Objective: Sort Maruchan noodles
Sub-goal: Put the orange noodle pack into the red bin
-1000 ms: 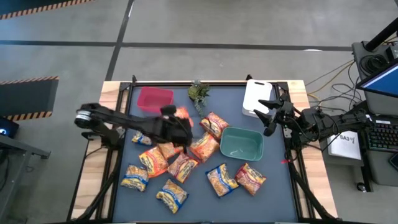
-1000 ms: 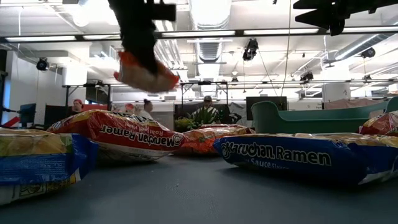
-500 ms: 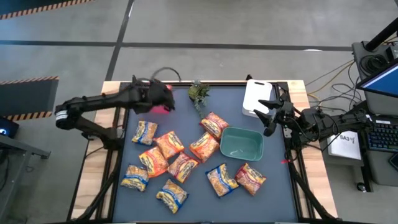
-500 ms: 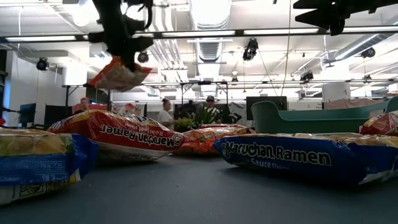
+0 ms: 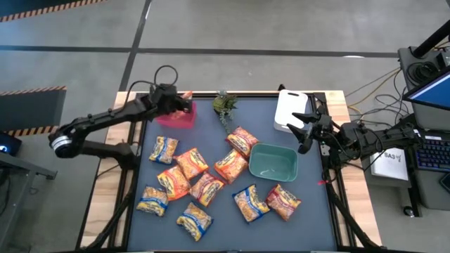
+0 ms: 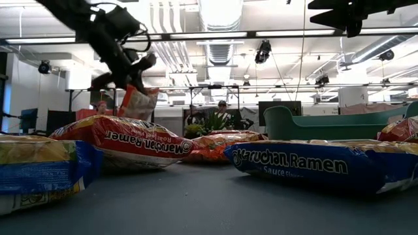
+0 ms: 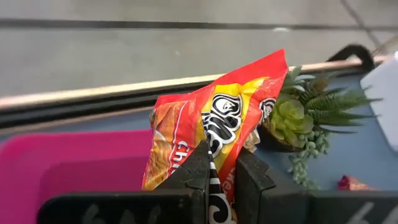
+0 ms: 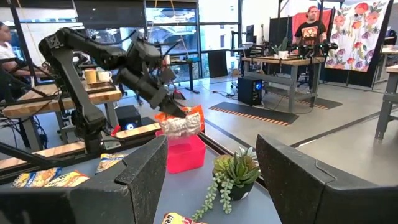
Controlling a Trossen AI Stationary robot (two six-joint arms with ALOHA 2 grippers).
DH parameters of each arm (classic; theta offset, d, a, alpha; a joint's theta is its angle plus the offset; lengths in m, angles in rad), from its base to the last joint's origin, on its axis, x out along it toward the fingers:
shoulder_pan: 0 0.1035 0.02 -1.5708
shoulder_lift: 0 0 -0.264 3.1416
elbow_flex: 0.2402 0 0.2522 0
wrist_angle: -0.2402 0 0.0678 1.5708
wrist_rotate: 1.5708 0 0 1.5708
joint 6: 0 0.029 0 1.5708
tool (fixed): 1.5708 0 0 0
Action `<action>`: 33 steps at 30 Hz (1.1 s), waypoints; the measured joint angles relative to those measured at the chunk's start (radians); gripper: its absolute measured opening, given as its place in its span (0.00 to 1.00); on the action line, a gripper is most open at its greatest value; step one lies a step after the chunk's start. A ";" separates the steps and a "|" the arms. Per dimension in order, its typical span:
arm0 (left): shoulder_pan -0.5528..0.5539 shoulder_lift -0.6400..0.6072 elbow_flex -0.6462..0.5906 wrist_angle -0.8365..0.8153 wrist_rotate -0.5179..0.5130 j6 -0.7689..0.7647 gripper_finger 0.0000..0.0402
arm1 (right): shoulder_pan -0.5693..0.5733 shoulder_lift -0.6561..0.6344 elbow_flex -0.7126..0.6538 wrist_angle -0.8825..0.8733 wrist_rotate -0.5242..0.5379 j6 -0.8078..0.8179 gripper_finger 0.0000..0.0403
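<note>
My left gripper (image 5: 180, 104) (image 7: 222, 154) is shut on an orange-red ramen packet (image 7: 214, 121) (image 6: 140, 102). It hovers over the pink bin (image 5: 176, 117) at the table's far left. The right wrist view shows that packet (image 8: 181, 122) hanging above the pink bin (image 8: 184, 152). Several other packets (image 5: 191, 163) lie flat on the dark mat, orange, red and yellow-with-blue ones (image 6: 307, 163). My right gripper (image 5: 307, 128) (image 8: 211, 152) is open and waits in the air at the table's far right, beside the white board (image 5: 291, 111). My left gripper pinches the orange-red packet between its two fingers at one end (image 7: 219, 163). The fingers (image 6: 124, 68) slant down from above. The packet is lifted clear and hangs tilted below them over the pink bin.
A teal bin (image 5: 273, 163) sits right of centre with packets around it. A small green plant (image 5: 225, 105) stands at the far edge between the pink bin and the white board. People and desks show in the room beyond.
My left gripper has carried the orange-red packet from above the packets at the table's middle toward the far left edge. It has moved sideways to above the pink bin, still shut on the packet, which has tipped from lying flat under the fingers to hanging tilted.
</note>
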 joint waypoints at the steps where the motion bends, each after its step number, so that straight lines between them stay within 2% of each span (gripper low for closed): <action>1: 0.009 -0.009 -0.026 0.038 0.010 -0.017 0.05 | 0.000 0.000 0.000 0.000 0.000 0.000 0.58; 4: 0.029 -0.029 -0.091 0.161 0.046 -0.057 0.05 | 0.000 0.000 0.000 0.000 0.000 -0.008 0.58; 9: 0.038 -0.035 -0.160 0.275 0.055 -0.102 0.05 | 0.000 0.000 0.000 0.000 0.000 -0.008 0.58; 33: 0.038 0.036 -0.181 0.321 0.072 -0.193 0.05 | 0.000 0.000 0.000 0.000 0.000 -0.008 0.58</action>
